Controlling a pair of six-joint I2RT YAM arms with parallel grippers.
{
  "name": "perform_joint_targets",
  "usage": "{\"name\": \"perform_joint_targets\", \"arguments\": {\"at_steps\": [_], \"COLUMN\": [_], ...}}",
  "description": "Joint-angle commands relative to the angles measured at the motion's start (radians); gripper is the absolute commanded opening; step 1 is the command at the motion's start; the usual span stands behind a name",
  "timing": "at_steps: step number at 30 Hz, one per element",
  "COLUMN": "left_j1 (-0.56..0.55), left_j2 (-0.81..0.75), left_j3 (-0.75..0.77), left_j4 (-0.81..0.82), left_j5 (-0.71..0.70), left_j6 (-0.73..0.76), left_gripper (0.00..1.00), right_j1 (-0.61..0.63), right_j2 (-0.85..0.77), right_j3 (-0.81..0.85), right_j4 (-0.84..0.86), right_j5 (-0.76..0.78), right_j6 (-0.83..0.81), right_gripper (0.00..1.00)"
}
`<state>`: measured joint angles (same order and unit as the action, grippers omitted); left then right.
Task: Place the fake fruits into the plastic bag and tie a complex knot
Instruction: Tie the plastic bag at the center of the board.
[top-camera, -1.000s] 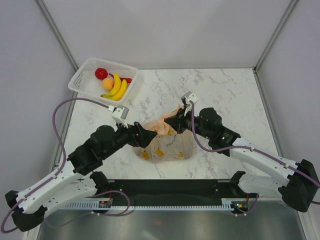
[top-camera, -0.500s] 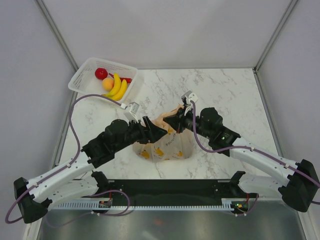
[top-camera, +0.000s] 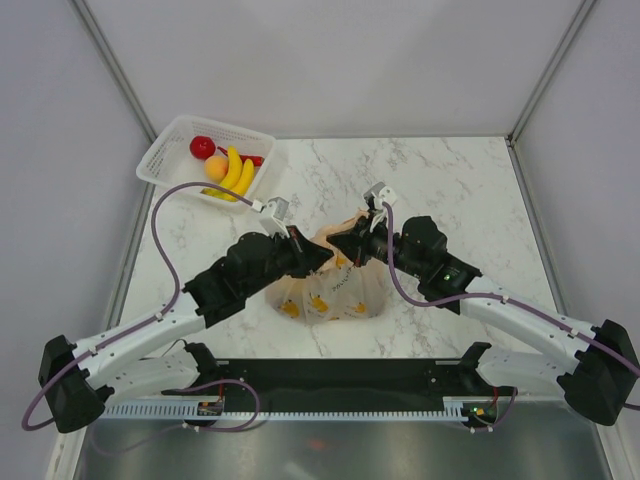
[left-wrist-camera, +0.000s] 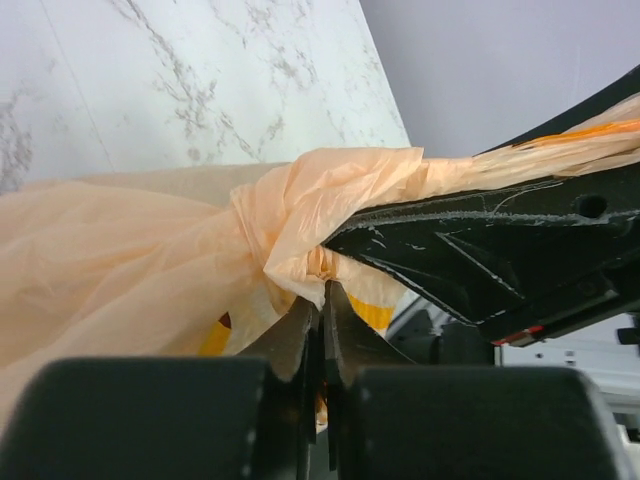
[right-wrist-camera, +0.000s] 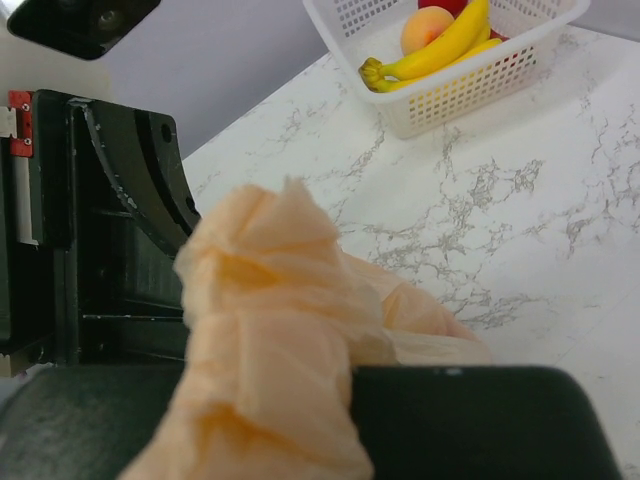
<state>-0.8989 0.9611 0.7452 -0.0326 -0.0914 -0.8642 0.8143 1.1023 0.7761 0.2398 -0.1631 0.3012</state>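
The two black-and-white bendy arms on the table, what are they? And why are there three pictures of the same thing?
They are two robot arms, bolted at the near edge of a marble table. The wide picture comes from a camera high above. The other two come from a small camera on each arm's wrist, so everything in them looks very close up. Each arm ends in a two-finger hand. The left hand and the right hand are both pinching the top of a thin peach plastic bag in the middle of the table, where its handles are bunched into a knot. In the far left corner sits a white basket with bananas, a red apple and a peach in it.
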Motion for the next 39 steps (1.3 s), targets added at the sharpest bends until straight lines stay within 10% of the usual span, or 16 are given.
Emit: {"name": "perform_joint_targets", "arguments": {"at_steps": [1, 12, 26, 33, 39], "left_j1": [-0.003, -0.005, -0.006, -0.006, -0.006], "left_j2": [0.019, 0.007, -0.079, -0.091, -0.105], "left_j3": [0.017, -0.05, -0.144, -0.164, -0.185], "left_j4": [0.086, 0.166, 0.323, 0.324, 0.297], "left_j5": [-0.045, 0.002, 0.111, 0.157, 0.118], "left_j6": [0.164, 0.448, 0.629, 0.695, 0.749], "left_gripper": [0.02, 0.02, 0.02, 0.02, 0.02], "right_j1": [0.002, 0.002, 0.002, 0.002, 0.002], "right_j2": [-0.029, 0.014, 0.111, 0.152, 0.136], "right_j3": [0.025, 0.098, 0.097, 0.123, 0.127], "right_j4": [0.046, -0.034, 0.016, 0.024, 0.02], "right_j5": [-0.03, -0.058, -0.069, -0.076, -0.059], "right_j6": [-0.001, 0.035, 0.075, 0.087, 0.085], "right_gripper": [0.0, 0.35, 0.54, 0.5, 0.01]}}
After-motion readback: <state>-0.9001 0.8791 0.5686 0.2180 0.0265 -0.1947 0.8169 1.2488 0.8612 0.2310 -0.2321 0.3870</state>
